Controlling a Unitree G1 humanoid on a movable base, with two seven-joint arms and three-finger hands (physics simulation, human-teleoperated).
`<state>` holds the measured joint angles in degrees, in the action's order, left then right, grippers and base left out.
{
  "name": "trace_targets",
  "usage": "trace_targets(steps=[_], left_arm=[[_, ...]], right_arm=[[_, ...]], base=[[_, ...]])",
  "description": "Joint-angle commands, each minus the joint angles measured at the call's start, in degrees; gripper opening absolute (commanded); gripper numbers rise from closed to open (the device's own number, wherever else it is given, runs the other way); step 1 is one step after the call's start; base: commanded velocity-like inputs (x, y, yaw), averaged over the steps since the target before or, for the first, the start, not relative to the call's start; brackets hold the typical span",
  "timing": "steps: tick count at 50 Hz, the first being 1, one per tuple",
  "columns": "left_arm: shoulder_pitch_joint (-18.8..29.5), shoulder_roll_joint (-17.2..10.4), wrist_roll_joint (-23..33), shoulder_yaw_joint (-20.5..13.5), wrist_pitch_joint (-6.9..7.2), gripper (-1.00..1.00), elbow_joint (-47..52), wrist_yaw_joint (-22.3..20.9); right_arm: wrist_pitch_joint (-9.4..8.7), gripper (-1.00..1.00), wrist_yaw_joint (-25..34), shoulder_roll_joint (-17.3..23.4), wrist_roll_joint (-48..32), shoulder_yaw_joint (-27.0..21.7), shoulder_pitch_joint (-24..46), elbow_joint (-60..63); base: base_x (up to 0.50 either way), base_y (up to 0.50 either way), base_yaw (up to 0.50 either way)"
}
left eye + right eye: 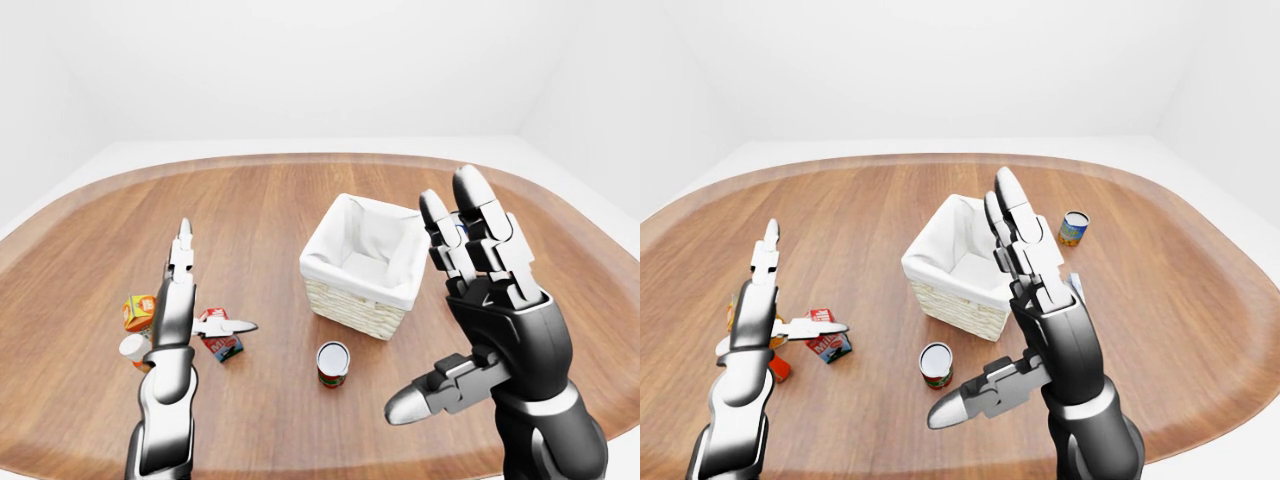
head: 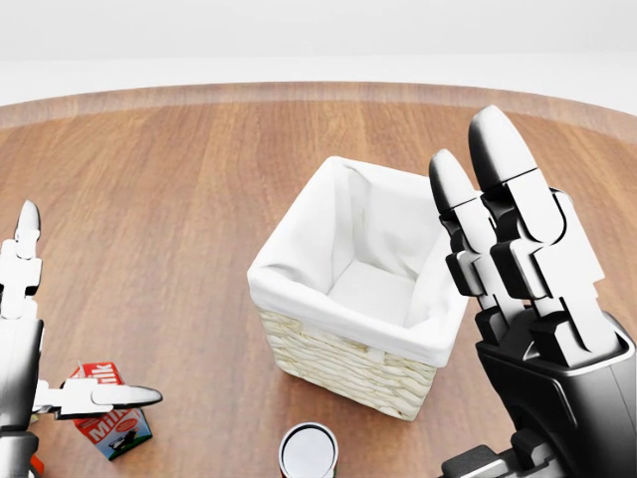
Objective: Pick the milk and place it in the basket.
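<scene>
The red milk carton (image 2: 107, 426) lies on the wooden table at the head view's lower left. My left hand (image 1: 208, 285) is open beside it, fingers pointing up and the thumb (image 2: 100, 396) stretched across the carton's top; nothing is gripped. The wicker basket (image 2: 333, 360) with a white cloth lining stands in the middle of the table, with nothing in it. My right hand (image 1: 440, 300) is raised open to the right of the basket, close to the camera, and hides the basket's right edge in the head view.
A tin can (image 1: 333, 362) stands below the basket, between the hands. An orange carton (image 1: 139, 312) and a small white item (image 1: 133, 348) lie left of the milk. Another can (image 1: 1073, 228) stands right of the basket. The table's curved edge runs near the top.
</scene>
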<state>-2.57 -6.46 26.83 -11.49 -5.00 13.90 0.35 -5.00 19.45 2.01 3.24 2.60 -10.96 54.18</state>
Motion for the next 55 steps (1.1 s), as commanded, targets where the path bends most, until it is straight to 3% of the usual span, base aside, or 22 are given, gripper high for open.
trace_targets(steps=[1, 11, 28, 34, 55], left_arm=[[2.1, -2.29, 0.63, -1.58, 0.0, 1.0, -6.34, -1.83], [5.08, -4.6, 3.8, -1.99, 0.0, 1.0, -14.36, 1.69], [5.71, -4.78, 4.39, -0.39, 0.0, 1.0, -19.96, 3.36], [6.41, -5.15, 6.64, 0.28, 0.0, 1.0, -22.97, 6.1], [8.79, -6.31, 5.71, 0.79, 0.0, 1.0, -28.87, 8.94]], right_arm=[[0.0, 1.0, -0.06, -0.03, 0.1, -0.15, 0.09, -0.05], [0.0, 1.0, -0.26, -0.01, -0.24, 0.07, 0.1, -0.05], [0.0, 1.0, -0.44, -0.07, -0.48, -0.05, 0.15, -0.79], [0.0, 1.0, -0.37, -0.03, -0.69, 0.08, -0.12, -1.11], [0.0, 1.0, -0.31, -0.01, -0.45, 0.07, -0.25, -0.88]], base=[[0.0, 0.0, 0.0], [0.0, 0.0, 0.0], [0.0, 0.0, 0.0], [0.0, 0.0, 0.0], [0.0, 0.0, 0.0]])
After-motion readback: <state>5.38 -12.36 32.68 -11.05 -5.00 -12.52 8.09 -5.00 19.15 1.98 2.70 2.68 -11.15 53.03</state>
